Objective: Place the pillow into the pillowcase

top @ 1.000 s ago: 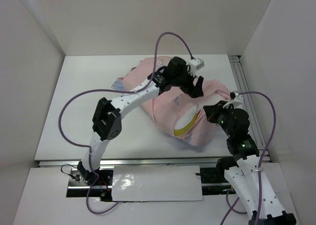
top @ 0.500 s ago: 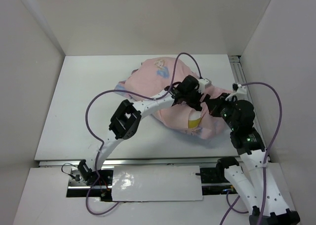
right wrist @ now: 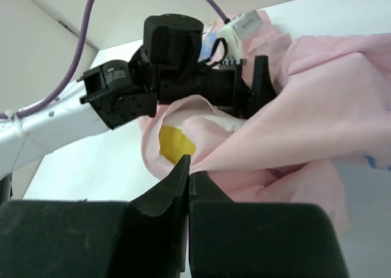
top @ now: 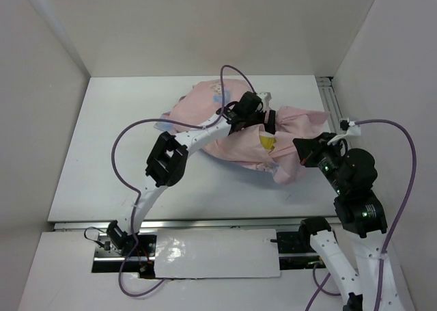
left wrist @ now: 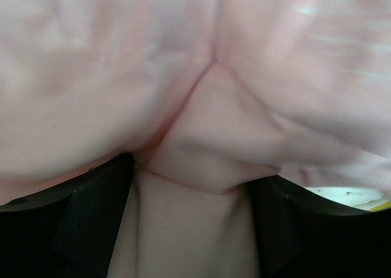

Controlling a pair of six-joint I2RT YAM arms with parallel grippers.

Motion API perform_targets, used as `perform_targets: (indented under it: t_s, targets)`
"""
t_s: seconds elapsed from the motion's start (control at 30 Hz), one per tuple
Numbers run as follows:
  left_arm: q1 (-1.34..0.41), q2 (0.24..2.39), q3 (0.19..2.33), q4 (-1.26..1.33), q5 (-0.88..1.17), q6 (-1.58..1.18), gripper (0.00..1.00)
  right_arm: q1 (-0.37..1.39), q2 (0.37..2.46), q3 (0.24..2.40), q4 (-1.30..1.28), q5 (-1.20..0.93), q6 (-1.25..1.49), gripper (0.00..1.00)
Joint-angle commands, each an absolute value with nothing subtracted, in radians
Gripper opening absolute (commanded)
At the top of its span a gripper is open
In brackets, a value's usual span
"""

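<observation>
The pillowcase (top: 225, 137), pale pink side out, lies bunched over the pillow at the back middle of the table. Only the pillow's yellow strip (top: 266, 141) and a little white show at the case's opening, also in the right wrist view (right wrist: 176, 143). My left gripper (top: 263, 118) presses into the bundle from above. Its fingers (left wrist: 91, 217) stand wide apart with pink cloth (left wrist: 183, 76) bulging between them. My right gripper (right wrist: 189, 168) is shut on the pillowcase's edge (right wrist: 317, 107) just right of the opening (top: 305, 152), and the cloth runs taut from it.
The white table (top: 116, 140) is walled on three sides. A metal rail (top: 332, 106) runs along the right edge. Purple cables loop over the left arm (top: 171, 164) and beside the right arm (top: 355, 188).
The left gripper moved down, pressing into the bundle. The right arm drew back toward the right, still pinching the case edge, and the cloth stretched out.
</observation>
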State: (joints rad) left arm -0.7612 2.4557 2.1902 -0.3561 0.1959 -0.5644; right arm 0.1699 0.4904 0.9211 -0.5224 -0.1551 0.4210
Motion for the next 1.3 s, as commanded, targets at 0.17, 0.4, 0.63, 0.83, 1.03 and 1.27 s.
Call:
perform_targets:
  t_s: [0.17, 0.4, 0.63, 0.83, 1.03, 1.27]
  targets:
    - [-0.713, 2.332, 2.031, -0.529, 0.026, -0.471, 0.90, 0.196, 0.442, 0.885, -0.262, -0.092, 0.434, 0.00]
    - [-0.791, 1.950, 1.823, -0.425, -0.038, -0.457, 0.94, 0.196, 0.471, 0.821, -0.219, -0.066, 0.434, 0.00]
    - [-0.850, 1.544, 1.424, -0.247, -0.155, -0.489, 0.94, 0.196, 0.482, 0.798, -0.241, -0.055, 0.423, 0.00]
    - [-0.897, 1.366, 1.221, -0.194, -0.227, -0.474, 0.91, 0.196, 0.506, 0.778, -0.215, -0.087, 0.423, 0.00]
    - [-0.928, 1.446, 1.100, 0.021, -0.055, -0.456, 0.86, 0.196, 0.541, 0.787, -0.206, -0.129, 0.423, 0.00]
    - [-0.928, 1.744, 1.285, 0.110, -0.003, -0.476, 0.83, 0.196, 0.551, 0.736, -0.184, -0.254, 0.491, 0.00]
